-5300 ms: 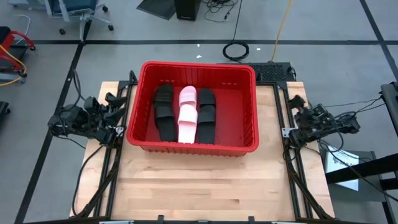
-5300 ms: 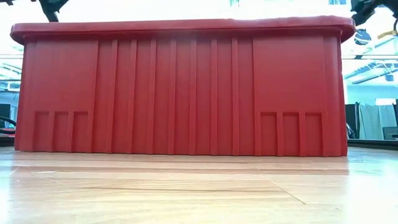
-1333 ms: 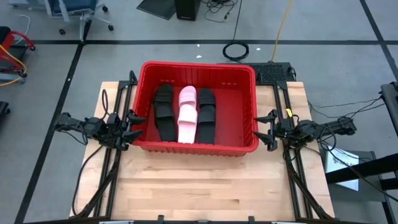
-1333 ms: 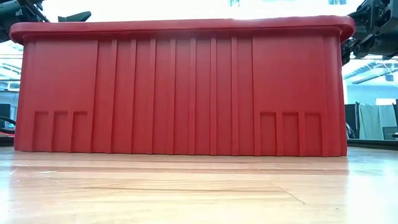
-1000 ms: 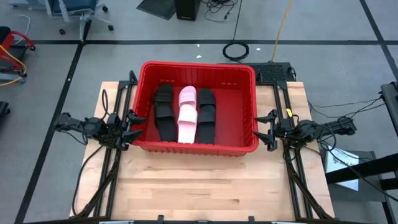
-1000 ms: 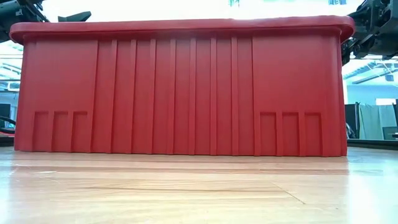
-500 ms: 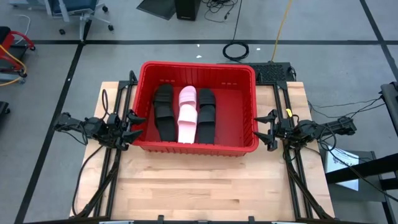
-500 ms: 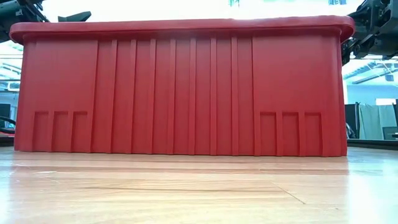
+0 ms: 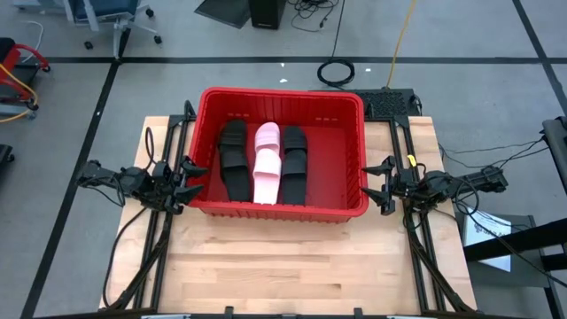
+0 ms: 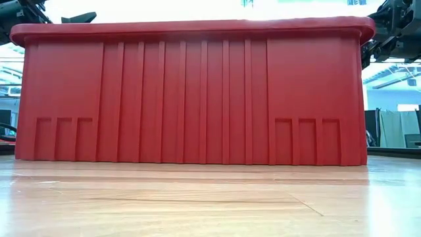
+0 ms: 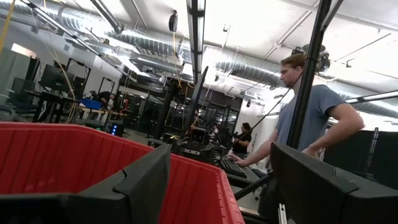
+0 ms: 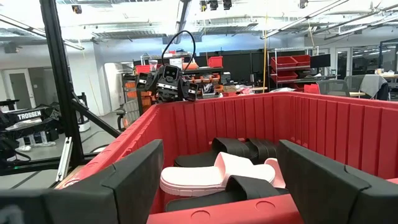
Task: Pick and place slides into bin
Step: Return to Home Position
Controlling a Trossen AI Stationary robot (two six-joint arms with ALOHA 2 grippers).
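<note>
Jaws apart both sides; L gripper [image 9: 194, 180] & R gripper [image 9: 376, 186] flank bin [image 9: 275, 92]; slides [image 9: 266, 165] inside.

Count: 1 red bin [image 9: 282, 209] on 1 worktop [image 9: 292, 266]. In the bin, 3 slides: 2 black slides [image 9: 236, 173], with 1 pink slide [image 9: 266, 177] between them. 2 pincers, left pincer [image 9: 200, 179] and right pincer [image 9: 372, 183], one either side of the bin. 1 person [image 11: 311, 118] clearly seen beyond the bin.
</note>
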